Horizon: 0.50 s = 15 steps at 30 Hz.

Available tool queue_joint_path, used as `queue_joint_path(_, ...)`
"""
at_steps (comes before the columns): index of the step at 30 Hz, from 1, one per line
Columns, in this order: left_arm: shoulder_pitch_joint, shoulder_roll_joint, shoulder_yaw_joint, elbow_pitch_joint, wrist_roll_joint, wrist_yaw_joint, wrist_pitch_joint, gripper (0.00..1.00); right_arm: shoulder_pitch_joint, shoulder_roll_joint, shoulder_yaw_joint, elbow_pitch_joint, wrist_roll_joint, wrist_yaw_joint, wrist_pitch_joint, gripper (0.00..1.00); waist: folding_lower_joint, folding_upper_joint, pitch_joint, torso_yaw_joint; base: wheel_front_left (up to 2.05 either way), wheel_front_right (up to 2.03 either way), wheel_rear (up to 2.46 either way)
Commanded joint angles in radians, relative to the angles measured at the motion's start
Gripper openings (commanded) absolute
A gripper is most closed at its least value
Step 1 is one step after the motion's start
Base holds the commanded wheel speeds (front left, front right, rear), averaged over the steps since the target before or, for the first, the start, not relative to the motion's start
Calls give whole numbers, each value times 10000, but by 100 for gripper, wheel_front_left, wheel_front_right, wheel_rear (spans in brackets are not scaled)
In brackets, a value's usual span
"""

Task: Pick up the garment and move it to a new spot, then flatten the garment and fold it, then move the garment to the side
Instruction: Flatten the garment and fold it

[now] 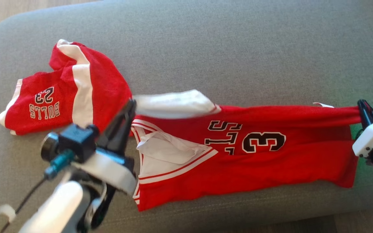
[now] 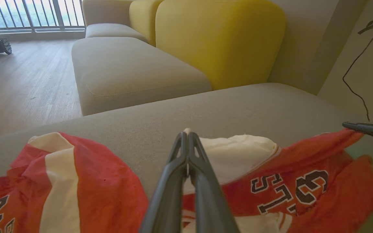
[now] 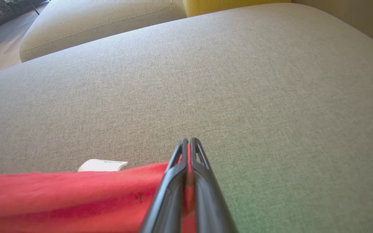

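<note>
Grey sofa cushion (image 1: 238, 48) carries a red jersey (image 1: 270, 161), pulled out lengthwise along its near side. The left gripper (image 1: 130, 105) is clamped on the jersey's white collar end, the right gripper (image 1: 363, 108) on the red hem end. Red shorts (image 1: 102, 84) lie crumpled just beside the left gripper.

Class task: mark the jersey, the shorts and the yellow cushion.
jersey (image 1: 264, 142), head view, on its number 3
shorts (image 1: 83, 90), head view, on the white stripe
yellow cushion (image 2: 219, 42), left wrist view, on its front face
</note>
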Motion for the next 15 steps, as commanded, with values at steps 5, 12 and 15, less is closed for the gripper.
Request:
queue_joint_path(5, 504, 845, 129, -1189, 233, 240, 437, 0, 381, -301, 53, -790, -73, 69, 271, 0, 0, 0, -174, 105, 0, 0, 0)
queue_joint_path(12, 1373, 1496, -137, -2056, 205, 287, 928, 0, 938, -561, 163, -1465, -86, 69, 800, 0, 0, 0, -275, 197, 0, 0, 0)
queue_joint_path(15, 1654, 1739, -366, -2093, 246, 138, 1040, 0, 1105, -654, 83, -1635, -55, 69, 1034, 0, 0, 0, -307, 202, 0, 0, 0)
